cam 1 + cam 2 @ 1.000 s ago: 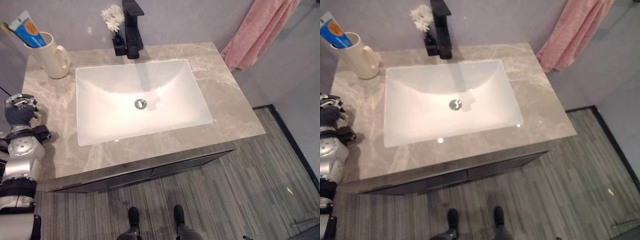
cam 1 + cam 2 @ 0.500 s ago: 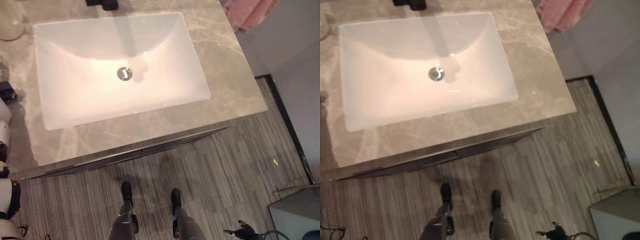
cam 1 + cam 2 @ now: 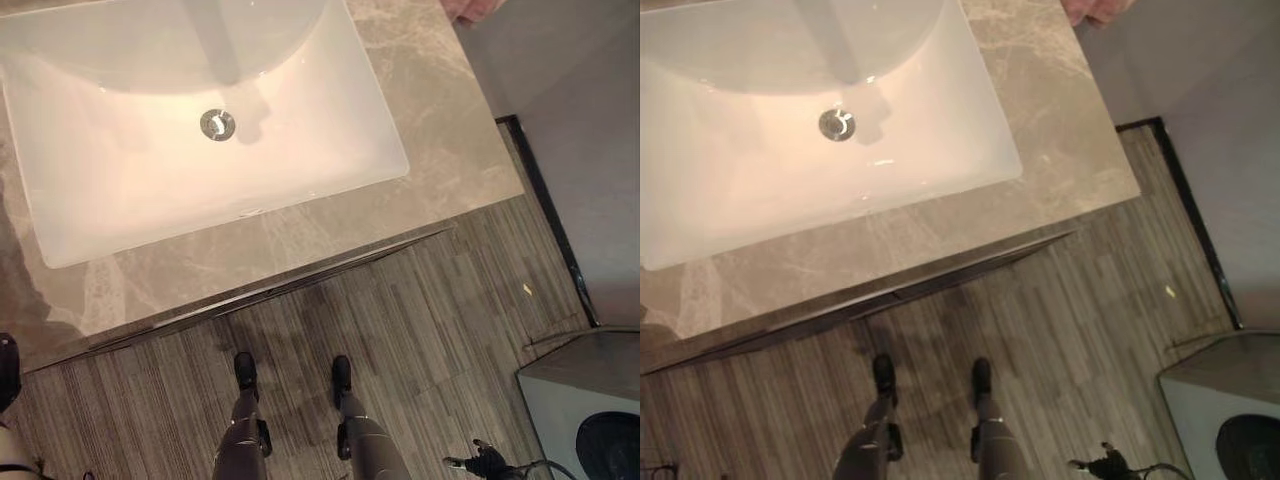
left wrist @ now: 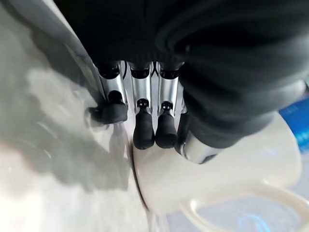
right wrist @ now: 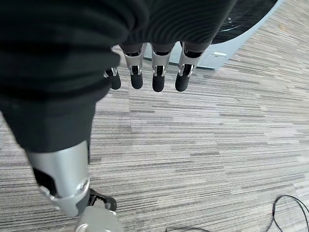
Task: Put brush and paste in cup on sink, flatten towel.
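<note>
A cream cup (image 4: 227, 169) with a handle stands on the marble counter, and the blue paste tube (image 4: 295, 126) sticks out of it. My left hand (image 4: 143, 96) hangs just beside the cup, fingers nearly closed, holding nothing. Down by my side, my right hand (image 5: 159, 67) hangs open over the striped floor; from the head it is a small dark shape (image 3: 487, 462) at the bottom. A corner of the pink towel (image 3: 468, 10) peeks in at the top right. I cannot make out the brush.
The white sink basin (image 3: 150, 190) with its drain (image 3: 216, 124) is set in the grey marble counter (image 3: 440, 140), whose front edge runs across the middle. A grey machine with a round dark door (image 3: 585, 410) stands on the floor at the lower right.
The camera has tipped downward, so the whole picture has slid up: cup, faucet and flowers have passed off the top edge, and more floor and the grey machine have come in.
</note>
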Motion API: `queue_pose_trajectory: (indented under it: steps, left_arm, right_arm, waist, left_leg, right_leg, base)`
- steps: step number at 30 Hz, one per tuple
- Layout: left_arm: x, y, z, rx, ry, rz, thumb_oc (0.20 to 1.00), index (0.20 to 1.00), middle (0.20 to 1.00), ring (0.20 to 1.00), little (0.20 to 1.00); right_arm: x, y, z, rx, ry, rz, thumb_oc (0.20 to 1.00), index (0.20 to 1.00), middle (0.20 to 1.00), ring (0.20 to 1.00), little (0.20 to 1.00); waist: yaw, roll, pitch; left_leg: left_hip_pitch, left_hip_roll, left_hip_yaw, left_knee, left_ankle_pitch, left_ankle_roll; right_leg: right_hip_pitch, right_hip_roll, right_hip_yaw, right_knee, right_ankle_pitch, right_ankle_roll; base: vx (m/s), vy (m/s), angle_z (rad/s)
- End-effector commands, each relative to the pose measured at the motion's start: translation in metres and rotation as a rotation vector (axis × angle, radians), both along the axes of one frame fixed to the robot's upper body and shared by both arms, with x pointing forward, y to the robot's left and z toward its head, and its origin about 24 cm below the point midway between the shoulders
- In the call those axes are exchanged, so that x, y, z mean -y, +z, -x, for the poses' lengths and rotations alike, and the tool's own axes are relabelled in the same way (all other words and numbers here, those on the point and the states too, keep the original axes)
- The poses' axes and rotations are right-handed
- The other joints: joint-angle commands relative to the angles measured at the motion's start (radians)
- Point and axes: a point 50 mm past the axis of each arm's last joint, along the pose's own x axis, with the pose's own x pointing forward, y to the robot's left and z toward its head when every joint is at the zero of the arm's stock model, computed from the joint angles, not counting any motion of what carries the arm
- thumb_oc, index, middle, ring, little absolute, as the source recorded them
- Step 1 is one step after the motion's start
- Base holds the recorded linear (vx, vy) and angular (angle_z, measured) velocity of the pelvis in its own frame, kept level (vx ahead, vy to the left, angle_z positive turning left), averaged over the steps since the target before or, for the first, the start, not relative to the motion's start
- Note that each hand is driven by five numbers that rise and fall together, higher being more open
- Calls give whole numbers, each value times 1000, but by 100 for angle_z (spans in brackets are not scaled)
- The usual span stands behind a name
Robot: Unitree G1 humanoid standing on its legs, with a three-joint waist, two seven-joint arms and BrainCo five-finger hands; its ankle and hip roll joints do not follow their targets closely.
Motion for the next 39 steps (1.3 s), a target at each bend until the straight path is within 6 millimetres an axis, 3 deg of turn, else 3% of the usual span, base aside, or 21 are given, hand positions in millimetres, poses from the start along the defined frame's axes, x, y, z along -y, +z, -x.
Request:
queue_pose_trajectory:
  steps: [1,3,8,14,17,18,23,26,29,31,33,35,39]
  left_arm:
    - [3,-15,-2,8,5,10,200,200,200,200,200]
    - [9,-20,-4,11,-13,-2,200,200,200,200,200]
    - [43,-63,-11,2,-155,-18,200,200,200,200,200]
    - [58,-105,0,-30,-213,-1,200,200,200,200,200]
    - [66,-113,3,-42,-230,-18,200,200,200,200,200]
    - [72,-127,6,-58,-256,-8,200,200,200,200,200]
    - [84,-143,13,-67,-297,6,200,200,200,200,200]
    - [96,-148,18,-74,-340,-30,200,200,200,200,200]
    - [103,-152,18,-72,-363,-32,200,200,200,200,200]
    - [105,-148,18,-65,-368,-58,200,200,200,200,200]
    - [105,-149,18,-55,-369,-50,200,200,200,200,200]
    - [106,-149,17,-56,-374,-49,200,200,200,200,200]
    - [104,-150,18,-68,-370,-56,200,200,200,200,200]
  right_arm:
    - [12,3,7,2,-42,30,1000,1000,1000,1000,1000]
    - [12,3,7,3,-38,33,1000,1000,1000,1000,1000]
    - [15,3,10,-16,-22,47,1000,1000,1000,1000,1000]
    - [16,2,15,-46,2,56,1000,1000,1000,1000,1000]
    - [15,2,15,-49,15,57,1000,1000,1000,1000,1000]
    - [14,2,15,-54,33,59,1000,1000,1000,1000,1000]
    - [14,2,16,-59,40,56,1000,1000,1000,1000,1000]
    - [17,4,13,-51,55,64,1000,1000,1000,1000,1000]
    - [19,4,13,-53,65,66,1000,1000,1000,1000,1000]
    - [18,4,14,-58,85,72,1000,1000,1000,1000,1000]
    - [19,4,14,-58,87,74,1000,1000,1000,1000,1000]
    - [17,3,16,-64,87,71,1000,1000,1000,1000,1000]
    - [17,1,23,-90,86,71,1000,1000,1000,1000,1000]
  waist:
    - [5,20,-1]
    - [7,22,-3]
    - [21,29,-27]
    - [36,50,-54]
    - [41,59,-61]
    - [49,64,-70]
    - [61,76,-80]
    - [59,106,-65]
    - [32,139,-49]
    - [25,166,-39]
    - [7,177,-22]
    - [-12,170,-8]
    - [-35,156,11]
  left_leg:
    - [17,7,-150,-1,-9,-48]
    - [27,3,-151,-1,-13,-46]
    - [114,-38,-149,1,-49,-25]
    - [191,-74,-148,3,-78,-2]
    - [219,-87,-146,7,-90,6]
    - [246,-100,-146,12,-103,13]
    - [287,-126,-141,32,-130,30]
    - [317,-142,-147,85,-165,50]
    - [360,-146,-161,129,-196,67]
    - [395,-135,-160,127,-196,72]
    - [435,-136,-176,125,-209,69]
    - [472,-149,-196,132,-224,65]
    - [539,-157,-233,140,-267,60]
  right_leg:
    - [219,-87,0,-4,151,109]
    - [230,-90,1,-4,150,109]
    - [311,-108,6,1,151,109]
    - [356,-128,17,63,156,109]
    - [373,-133,21,83,167,109]
    - [394,-139,26,95,175,109]
    - [417,-156,31,134,209,109]
    - [401,-141,54,253,219,98]
    - [351,-41,115,344,71,63]
    - [275,-6,83,358,-47,32]
    - [227,14,64,330,-115,26]
    - [188,37,88,252,-124,31]
    - [146,50,122,134,-68,50]
  base:
    - [0,0,0]
    - [16,21,5]
    - [46,50,10]
    - [34,54,13]
    - [48,58,5]
    - [42,41,6]
    - [41,83,0]
    - [30,146,1]
    - [97,204,10]
    - [147,152,35]
    - [188,36,16]
    - [183,-14,31]
    - [187,-79,29]
